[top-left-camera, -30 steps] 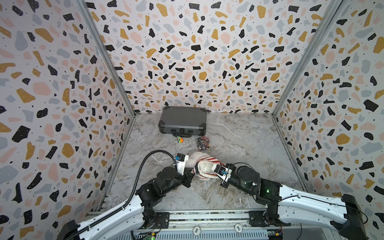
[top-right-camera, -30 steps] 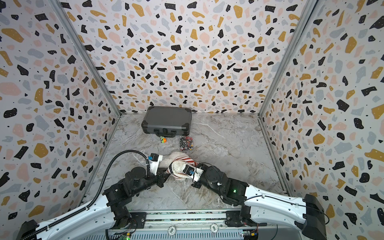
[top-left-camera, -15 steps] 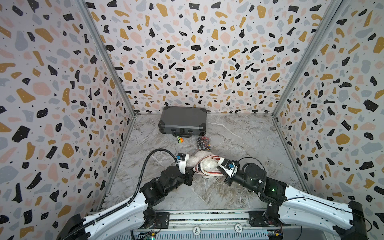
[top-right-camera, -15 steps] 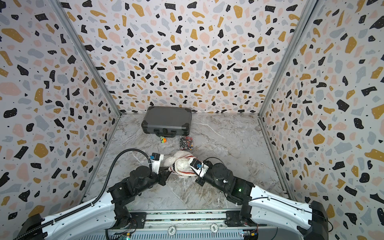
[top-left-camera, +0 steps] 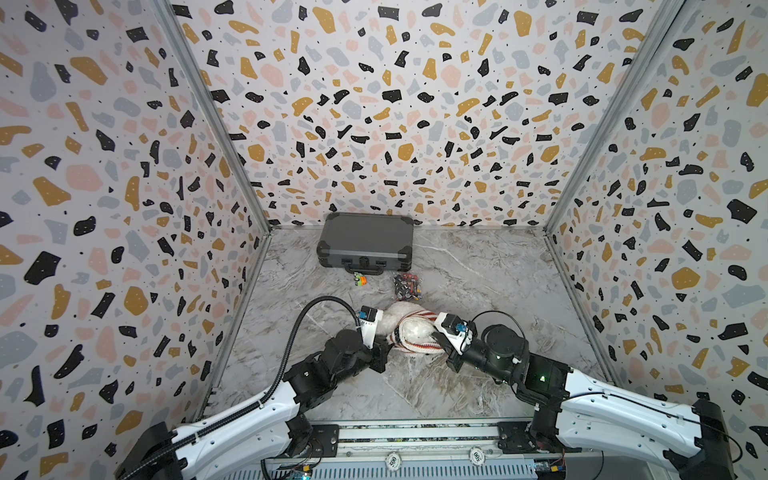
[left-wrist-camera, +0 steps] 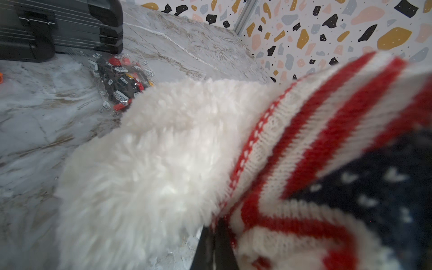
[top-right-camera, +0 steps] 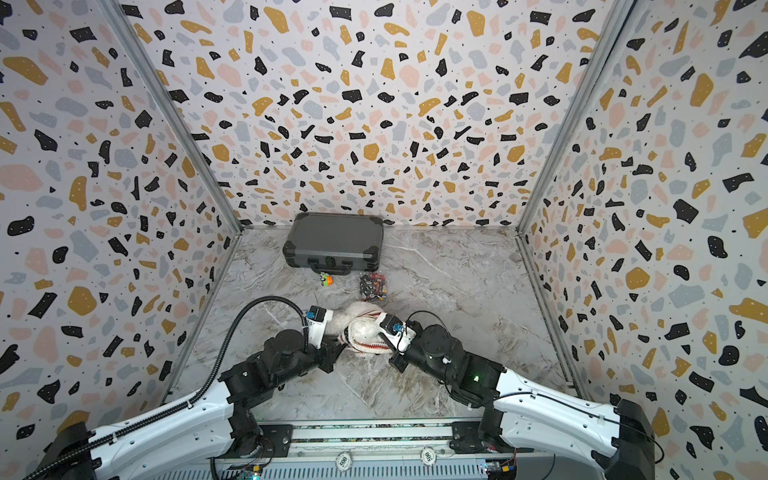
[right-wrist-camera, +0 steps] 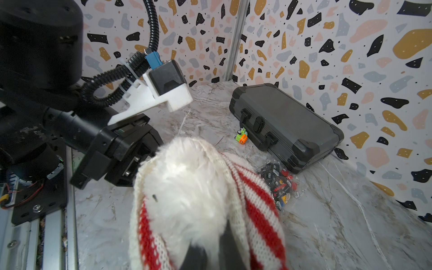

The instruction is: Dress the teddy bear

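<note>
The teddy bear (top-left-camera: 409,330) lies near the table's front middle in both top views, its white fur (top-right-camera: 362,328) partly wrapped in a red-and-white striped knit sweater (top-left-camera: 419,348). My left gripper (top-left-camera: 390,344) is at its left side. In the left wrist view that gripper (left-wrist-camera: 214,247) is shut on the sweater's hem (left-wrist-camera: 304,152), next to the bear's fur (left-wrist-camera: 152,163). My right gripper (top-left-camera: 437,334) is at the bear's right side. In the right wrist view it (right-wrist-camera: 210,254) is shut on the sweater (right-wrist-camera: 257,210), with the bear's fur (right-wrist-camera: 187,187) bulging out of the opening.
A closed grey case (top-left-camera: 365,243) stands against the back wall. In front of it lie a small green and orange toy (top-left-camera: 358,279) and a clear bag of small bricks (top-left-camera: 407,286). Patterned walls close in three sides. The left arm's wrist (right-wrist-camera: 117,145) is close to the bear.
My right gripper has barely moved, and the sweater's opening looks much as it did round the bear. The left gripper has shifted only slightly.
</note>
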Robot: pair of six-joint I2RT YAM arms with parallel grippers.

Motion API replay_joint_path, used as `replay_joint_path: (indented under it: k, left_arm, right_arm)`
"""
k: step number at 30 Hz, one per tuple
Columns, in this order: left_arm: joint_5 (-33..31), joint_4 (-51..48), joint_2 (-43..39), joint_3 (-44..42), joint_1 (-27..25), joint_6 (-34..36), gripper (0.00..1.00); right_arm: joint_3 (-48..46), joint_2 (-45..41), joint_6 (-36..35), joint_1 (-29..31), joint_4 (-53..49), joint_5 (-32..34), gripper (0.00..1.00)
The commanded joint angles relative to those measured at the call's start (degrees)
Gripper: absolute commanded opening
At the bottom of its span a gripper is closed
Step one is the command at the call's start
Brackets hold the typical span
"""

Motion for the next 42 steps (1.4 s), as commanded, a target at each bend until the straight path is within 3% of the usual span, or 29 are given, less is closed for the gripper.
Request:
replay_joint_path:
  k: [1, 7, 12, 20, 22, 27, 32, 36, 39, 42]
  left_arm:
    - [-2.5, -4.0, -0.6, -2.3, 2.8, 0.1, 0.00]
    - [-0.9, -3.9, -2.4, -3.4, 4.4, 0.2, 0.00]
    - [8.6, 1.5, -1.5, -2.2, 4.3, 1.6, 0.00]
    - [14.5, 12.1, -1.3, -2.3, 3.8, -0.3, 0.00]
    - [13.4, 13.5, -2.7, -2.6, 3.8, -1.3, 0.00]
    - [2.9, 9.6, -6.5, -2.0, 3.9, -1.5, 0.00]
    - [0.3, 9.9, -6.6, -1.1, 3.9, -1.5, 0.14]
    - [0.0, 10.4, -6.4, -0.1, 3.8, -1.3, 0.39]
    - [-0.8, 11.5, -6.4, 0.5, 3.7, -2.0, 0.53]
    - [-2.3, 11.6, -5.5, 1.6, 2.7, -2.2, 0.58]
  right_arm:
    - [2.7, -4.3, 2.9, -2.2, 6.7, -3.7, 0.00]
    - [4.3, -4.3, 5.6, -5.8, 4.2, -5.7, 0.00]
    - [5.2, -0.6, 7.3, -5.8, 3.1, -4.0, 0.00]
    - [6.9, 4.5, 9.1, -5.8, 0.9, -1.8, 0.00]
    - [7.0, 5.1, 9.4, -5.9, 0.7, -2.6, 0.00]
    - [9.0, 7.0, 10.2, -8.0, -3.0, -8.7, 0.00]
    - [9.7, 7.7, 15.4, -13.8, -6.4, -18.3, 0.00]
    - [9.8, 7.9, 21.4, -17.1, -8.1, -20.5, 0.00]
    - [6.8, 7.3, 28.8, -20.5, -3.7, -24.2, 0.00]
    - [3.2, 7.3, 37.1, -23.2, 2.6, -28.4, 0.00]
